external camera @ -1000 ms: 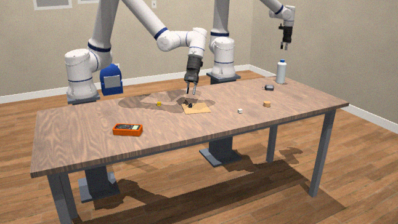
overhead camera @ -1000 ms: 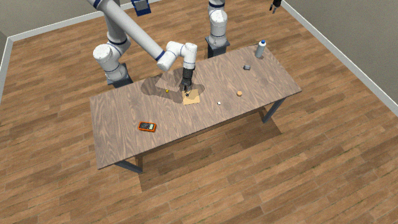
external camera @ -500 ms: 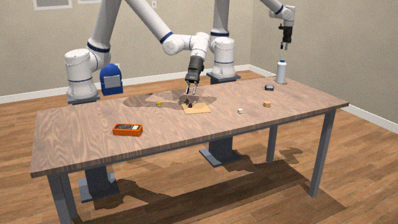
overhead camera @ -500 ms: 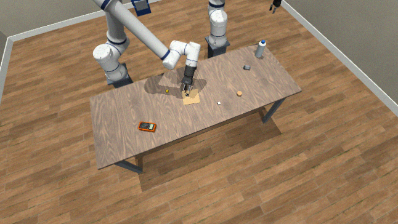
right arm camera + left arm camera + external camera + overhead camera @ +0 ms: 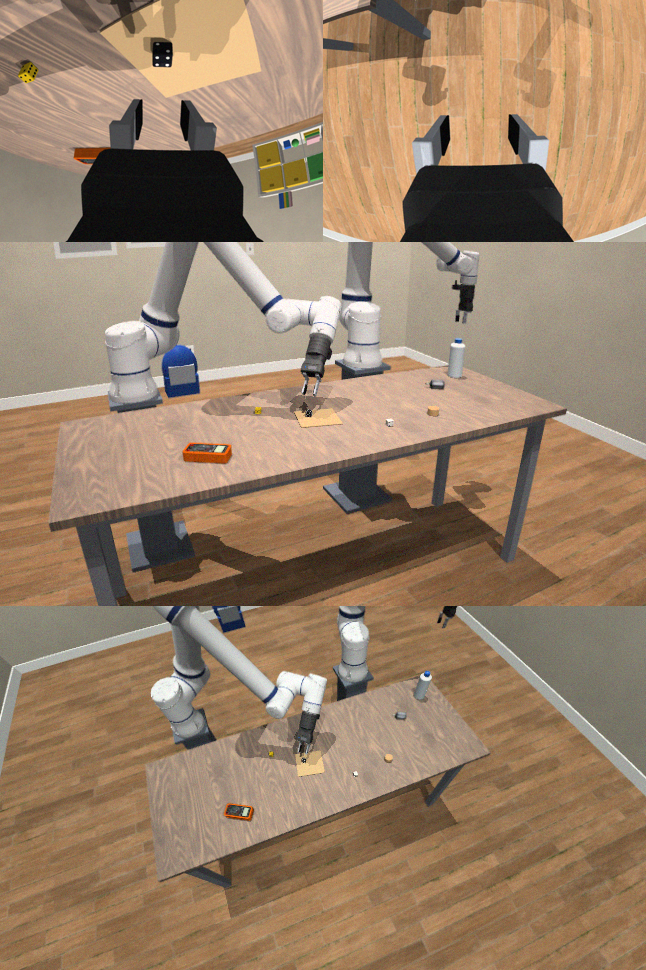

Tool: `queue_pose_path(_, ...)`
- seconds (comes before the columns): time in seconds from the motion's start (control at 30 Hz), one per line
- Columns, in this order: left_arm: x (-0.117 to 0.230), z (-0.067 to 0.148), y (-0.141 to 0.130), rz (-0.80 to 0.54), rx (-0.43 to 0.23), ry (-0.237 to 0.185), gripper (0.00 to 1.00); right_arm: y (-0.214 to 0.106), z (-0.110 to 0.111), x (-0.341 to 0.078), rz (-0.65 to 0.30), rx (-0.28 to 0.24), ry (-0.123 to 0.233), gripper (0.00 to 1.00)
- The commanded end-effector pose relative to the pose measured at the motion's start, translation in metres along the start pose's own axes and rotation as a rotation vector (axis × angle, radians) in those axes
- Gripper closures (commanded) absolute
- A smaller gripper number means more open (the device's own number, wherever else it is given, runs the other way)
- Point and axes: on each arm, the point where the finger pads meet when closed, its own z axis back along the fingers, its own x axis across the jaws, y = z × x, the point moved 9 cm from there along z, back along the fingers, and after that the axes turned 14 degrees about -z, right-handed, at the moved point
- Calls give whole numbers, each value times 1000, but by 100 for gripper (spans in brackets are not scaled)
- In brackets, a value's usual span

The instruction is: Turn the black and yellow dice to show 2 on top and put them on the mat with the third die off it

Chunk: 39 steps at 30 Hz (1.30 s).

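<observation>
And here's the right end effector [image 5: 303,754] [image 5: 310,394] [image 5: 161,112], leaning over the mat [image 5: 312,768] [image 5: 325,419] [image 5: 208,65], fingers parted part-way and nothing between them! The black die [image 5: 303,760] [image 5: 308,413] [image 5: 162,54] sits flat on that mat, towards the edge nearer the arms, and it reads 4 up, with the 2 on the side facing back towards the arms.

So the step looks like a tilted grasp, and here's how to play it: come in along the slant, pads straddling the two plain sides, centred before they close. Grip firmly, lift just clear, then swing upright so the 2 rolls to the top. Stop short and it lands on an edge; scrape low and it could skid or drag the mat. Set it down square, then release gently!

Which way does it point? It's a cube, so no long axis, but in the right wrist view its side edges run nearly parallel to the pads, while the mat lies skewed to them.

Off the mat, the yellow die [image 5: 271,754] [image 5: 258,411] [image 5: 28,72] waits its turn, apparently 4 up with a 6 on one side. The white die [image 5: 355,774] [image 5: 390,422] is off the mat, right where it should end. And the left end effector [image 5: 442,625] [image 5: 461,321] [image 5: 478,127] hangs wide open, well away, gripping nothing.
</observation>
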Motion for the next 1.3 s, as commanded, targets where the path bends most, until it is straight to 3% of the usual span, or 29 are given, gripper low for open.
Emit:
queue_pose_path(0.0, 0, 1, 0, 0, -2, 0, 0, 0, 1, 1, -1, 0, -1, 30)
queue_pose_path(0.5, 0, 1, 0, 0, -2, 0, 0, 4, -4, -1, -1, 0, -1, 30)
queue_pose_path(1.27, 0, 1, 0, 0, -2, 0, 0, 30, -30, -7, -1, 0, -1, 30)
